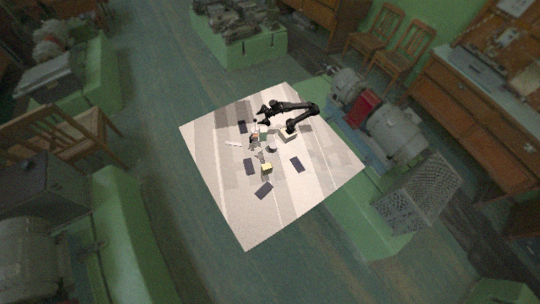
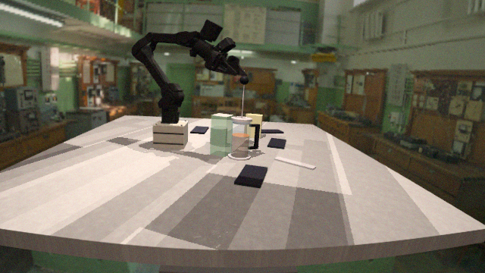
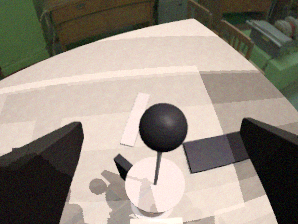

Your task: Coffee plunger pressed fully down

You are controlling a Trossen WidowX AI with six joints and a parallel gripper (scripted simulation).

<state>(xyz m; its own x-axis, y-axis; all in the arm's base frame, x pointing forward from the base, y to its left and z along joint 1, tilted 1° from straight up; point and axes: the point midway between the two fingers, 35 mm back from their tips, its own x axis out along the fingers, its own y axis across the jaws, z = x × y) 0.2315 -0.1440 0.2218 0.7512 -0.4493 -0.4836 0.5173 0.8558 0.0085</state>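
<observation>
Wrist view has the gripper [image 3: 156, 163] wide open and empty right over the knob [image 3: 162, 127], rod fully up on the press [image 2: 241, 138] mid-table, so pressing hasn't started.

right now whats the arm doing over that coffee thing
The arm has its open gripper right at the plunger knob of the press, one finger on each side, holding nothing. The rod stands tall above the lid, so the plunger is not yet pushed down. The press sits upright on the table, next to a green block.
</observation>
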